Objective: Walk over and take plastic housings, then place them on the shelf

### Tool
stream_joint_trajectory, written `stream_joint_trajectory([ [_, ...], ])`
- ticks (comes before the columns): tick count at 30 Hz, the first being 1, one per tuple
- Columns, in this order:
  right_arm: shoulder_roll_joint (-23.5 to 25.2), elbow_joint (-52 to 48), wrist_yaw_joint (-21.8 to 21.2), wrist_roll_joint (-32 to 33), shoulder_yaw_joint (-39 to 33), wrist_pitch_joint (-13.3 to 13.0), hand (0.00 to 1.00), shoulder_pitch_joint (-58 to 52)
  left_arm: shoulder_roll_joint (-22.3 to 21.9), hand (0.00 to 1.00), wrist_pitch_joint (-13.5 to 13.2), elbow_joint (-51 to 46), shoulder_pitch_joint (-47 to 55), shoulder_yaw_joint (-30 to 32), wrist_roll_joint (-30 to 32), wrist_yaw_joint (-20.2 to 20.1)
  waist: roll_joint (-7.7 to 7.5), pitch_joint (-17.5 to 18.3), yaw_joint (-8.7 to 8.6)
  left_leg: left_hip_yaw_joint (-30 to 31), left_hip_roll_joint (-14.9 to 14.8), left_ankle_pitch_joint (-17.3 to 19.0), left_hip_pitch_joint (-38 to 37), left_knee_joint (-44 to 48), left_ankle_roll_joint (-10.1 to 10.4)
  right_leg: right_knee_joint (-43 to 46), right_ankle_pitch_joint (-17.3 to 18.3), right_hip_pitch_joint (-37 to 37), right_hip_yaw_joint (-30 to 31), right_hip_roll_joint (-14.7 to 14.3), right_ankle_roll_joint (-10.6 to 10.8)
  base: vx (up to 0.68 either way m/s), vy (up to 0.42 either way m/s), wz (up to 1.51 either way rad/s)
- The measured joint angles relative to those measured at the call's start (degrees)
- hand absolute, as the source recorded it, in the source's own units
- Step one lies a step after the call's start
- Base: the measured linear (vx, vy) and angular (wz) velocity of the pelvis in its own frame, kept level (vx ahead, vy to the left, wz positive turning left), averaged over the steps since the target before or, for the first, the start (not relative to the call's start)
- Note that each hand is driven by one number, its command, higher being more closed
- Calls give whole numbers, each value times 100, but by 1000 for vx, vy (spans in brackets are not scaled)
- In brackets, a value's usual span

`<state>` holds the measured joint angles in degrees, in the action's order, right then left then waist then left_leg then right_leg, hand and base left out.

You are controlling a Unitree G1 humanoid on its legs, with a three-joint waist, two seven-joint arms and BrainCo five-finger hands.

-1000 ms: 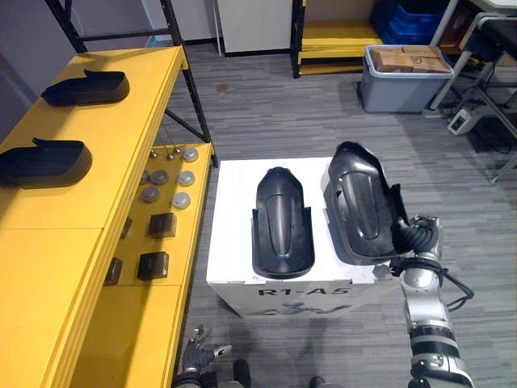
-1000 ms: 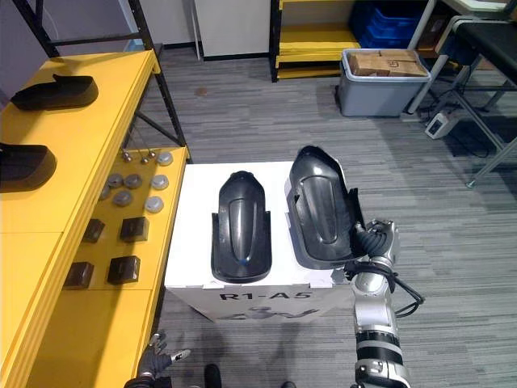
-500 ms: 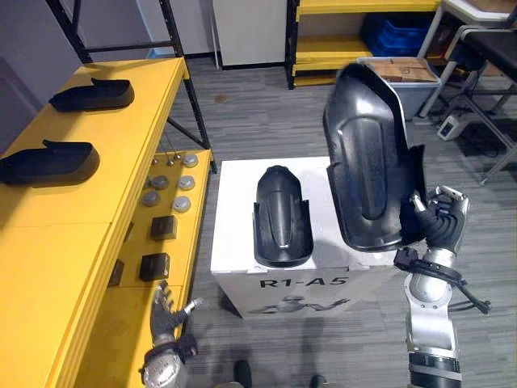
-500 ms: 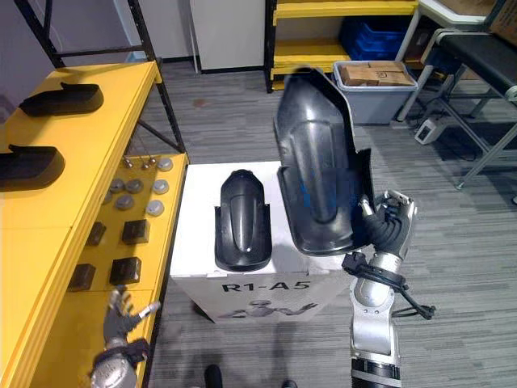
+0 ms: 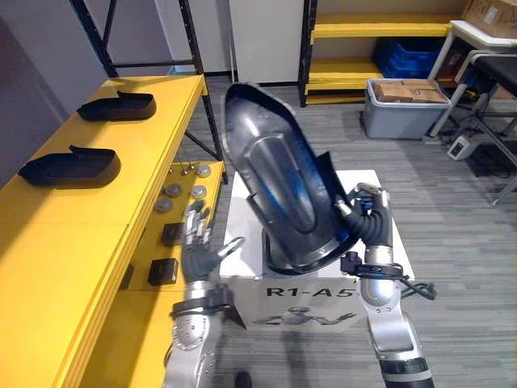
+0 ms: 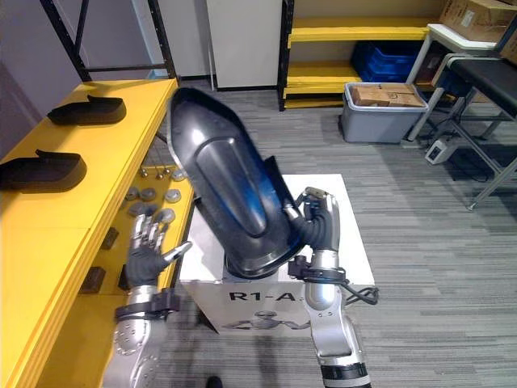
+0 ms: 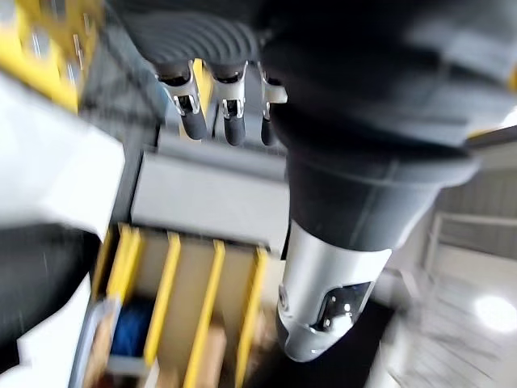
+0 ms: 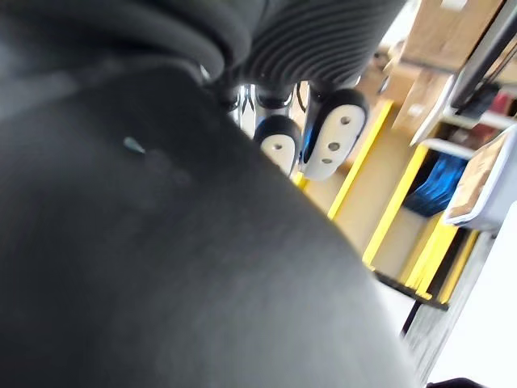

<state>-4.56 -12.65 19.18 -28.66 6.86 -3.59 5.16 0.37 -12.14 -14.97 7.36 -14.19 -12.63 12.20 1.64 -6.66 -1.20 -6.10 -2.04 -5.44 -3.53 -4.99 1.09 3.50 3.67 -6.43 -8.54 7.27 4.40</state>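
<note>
Gripping black housing (image 5: 279,194) by lower rim w/ R hand (image 5: 367,228); L hand (image 5: 198,259) open, empty, beside it. Prob light, stiff, slick: steady far rim too.

Left hand (image 5: 196,260) splayed, right hand (image 5: 370,228) curled

Fig.: Large housing (image 5: 283,194): black plastic, glossy, smooth, w/ bluish sheen. Nearer shelf housing (image 5: 71,167), left: black plastic, duller. Shelf (image 5: 81,242): yellow, smooth, satin. Box (image 6: 354,242): white, matt, prob. cardboard. Floor (image 5: 460,218): grey, ribbed weave. Right hand (image 5: 367,226): silver metal-look fingers, dark ribbed cover.
</note>
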Motion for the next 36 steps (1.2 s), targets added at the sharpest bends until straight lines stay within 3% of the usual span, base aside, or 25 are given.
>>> stream_joint_trajectory([
  [8,-130,76,94,-144,70,25,100,233,314,0,37,112,-224,-492,-860,-123,-3,88,-67,-61,-9,-34,-3,-2,-8,-3,-1,37,57,-9,-2,-39,1,-4],
  [14,-239,490,27,-245,741,35,100,215,411,0,152,273,-689,-1182,-972,-255,-7,174,-79,-161,-15,-57,0,-7,-16,-14,-2,89,169,-14,-3,-45,5,-9],
  [20,-258,513,0,-246,1137,35,100,59,358,0,160,747,-973,-976,-841,316,-8,237,-84,-159,-28,-80,0,-21,-6,-12,-5,96,176,-29,-7,-12,-1,0],
  [25,-231,516,-25,-275,1589,10,100,-74,322,0,235,1124,-998,-974,-840,518,-21,263,-73,-162,-29,-81,4,-20,-5,-9,-5,98,180,-30,-7,0,0,0],
  [31,-224,681,16,-394,1464,7,100,-77,298,0,298,1172,-994,-749,-793,616,-38,275,-84,-164,-36,-87,5,-23,1,-13,-5,105,181,-34,-7,0,0,0],
  [36,-212,712,128,-508,895,14,100,-126,255,0,357,1171,-883,-456,-705,615,-39,276,-80,-162,-43,-92,27,-24,5,-11,-5,131,178,-40,-7,0,0,0],
])
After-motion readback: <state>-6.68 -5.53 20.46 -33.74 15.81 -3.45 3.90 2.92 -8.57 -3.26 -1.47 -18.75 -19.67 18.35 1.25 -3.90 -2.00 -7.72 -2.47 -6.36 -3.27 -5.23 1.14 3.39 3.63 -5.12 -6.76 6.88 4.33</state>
